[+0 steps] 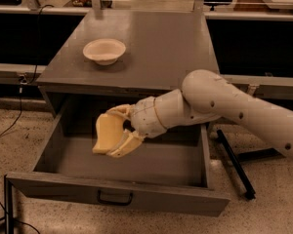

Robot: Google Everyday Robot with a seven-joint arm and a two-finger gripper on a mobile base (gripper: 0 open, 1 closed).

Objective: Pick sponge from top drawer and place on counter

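Observation:
The top drawer [136,199] is pulled open below the counter [156,43]; its dark handle sits at the centre of its front. My gripper [113,133] hangs over the left half of the drawer, above its floor. It is shut on the pale yellow sponge [106,130], which stands tilted on edge between the cream fingers [131,143]. The sponge is clear of the drawer floor and below counter height. My white arm comes in from the right across the drawer's right side.
A cream bowl [104,50] stands on the counter's left part. A black bar [234,162] leans on the floor to the right of the drawer. Dark shelving runs behind the cabinet. A cable [12,121] trails on the floor at left.

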